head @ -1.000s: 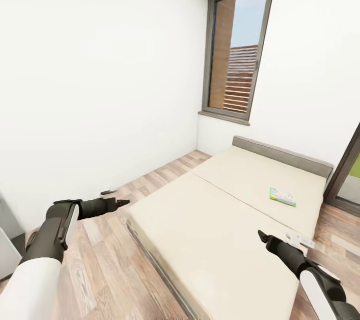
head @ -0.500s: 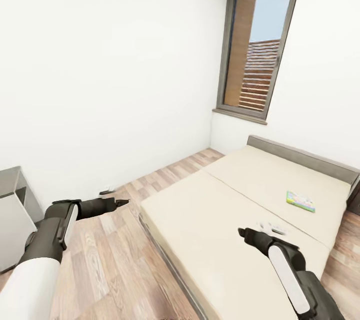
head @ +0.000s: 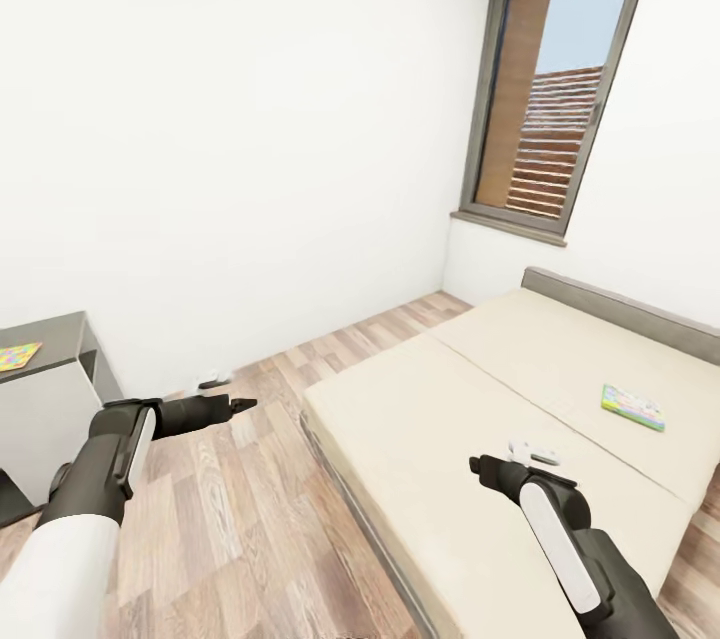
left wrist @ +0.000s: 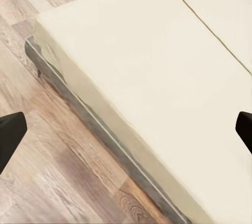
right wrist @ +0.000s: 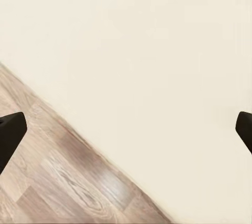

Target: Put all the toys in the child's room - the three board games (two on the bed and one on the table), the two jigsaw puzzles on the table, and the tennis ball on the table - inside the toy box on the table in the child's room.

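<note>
One board game [head: 632, 407], a thin flat box with green and pale print, lies on the far right part of the beige bed [head: 480, 399]. A small colourful flat rectangle, seemingly a jigsaw puzzle [head: 17, 356], rests on a grey top at the left edge. My left gripper [head: 240, 404] hovers over the wood floor left of the bed, open and empty; the left wrist view has its gripper [left wrist: 126, 132] above the bed's edge. My right gripper [head: 480, 467] hangs over the near part of the mattress, open and empty, with its gripper [right wrist: 126, 129] above the mattress border. The toy box and tennis ball are out of view.
A grey-topped unit [head: 50, 389] stands against the white wall at the left. Wood-plank floor [head: 260, 519] runs between it and the bed. A tall window [head: 560, 89] is in the far corner, and a grey headboard [head: 620, 304] backs the bed.
The camera has swung left, so the bed and window sit further right and the grey unit has come into view. My right arm has drawn in toward the middle.
</note>
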Controlling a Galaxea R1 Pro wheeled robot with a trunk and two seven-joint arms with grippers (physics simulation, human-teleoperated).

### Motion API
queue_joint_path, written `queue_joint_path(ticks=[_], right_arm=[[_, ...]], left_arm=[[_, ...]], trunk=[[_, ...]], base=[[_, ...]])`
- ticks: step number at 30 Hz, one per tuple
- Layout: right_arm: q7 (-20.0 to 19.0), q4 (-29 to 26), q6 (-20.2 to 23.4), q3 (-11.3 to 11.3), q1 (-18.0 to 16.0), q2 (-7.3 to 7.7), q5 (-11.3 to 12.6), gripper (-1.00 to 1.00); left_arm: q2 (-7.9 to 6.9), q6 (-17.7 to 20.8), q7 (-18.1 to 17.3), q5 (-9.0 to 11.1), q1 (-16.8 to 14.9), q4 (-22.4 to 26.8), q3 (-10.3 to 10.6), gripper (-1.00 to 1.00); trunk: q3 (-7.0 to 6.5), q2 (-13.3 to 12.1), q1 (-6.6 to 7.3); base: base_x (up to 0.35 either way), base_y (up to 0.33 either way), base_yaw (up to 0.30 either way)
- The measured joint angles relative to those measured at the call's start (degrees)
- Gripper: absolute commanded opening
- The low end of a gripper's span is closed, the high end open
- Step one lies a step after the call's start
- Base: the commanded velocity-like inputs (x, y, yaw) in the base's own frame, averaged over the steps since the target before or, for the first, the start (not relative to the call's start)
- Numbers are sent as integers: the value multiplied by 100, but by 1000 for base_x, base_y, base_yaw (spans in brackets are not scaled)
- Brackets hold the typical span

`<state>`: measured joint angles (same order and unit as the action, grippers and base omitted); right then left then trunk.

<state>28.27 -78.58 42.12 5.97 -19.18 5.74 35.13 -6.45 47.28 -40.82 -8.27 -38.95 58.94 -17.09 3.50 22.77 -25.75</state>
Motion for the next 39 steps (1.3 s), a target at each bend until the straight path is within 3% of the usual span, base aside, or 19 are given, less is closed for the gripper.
queue_joint_path(ticks=[15,39], right_arm=[[-11,-23,-50,30,-1,-14,-29,100],[13,-28,-81,48,6,-18,-45,100]], left_arm=[[8,-2,7,-1,0,-1,1,100],[4,3,-5,0,0,-1,0,100]], trunk=[[62,1,0],[62,1,-1]], base=[[-35,-87,32],[-49,-109,233]])
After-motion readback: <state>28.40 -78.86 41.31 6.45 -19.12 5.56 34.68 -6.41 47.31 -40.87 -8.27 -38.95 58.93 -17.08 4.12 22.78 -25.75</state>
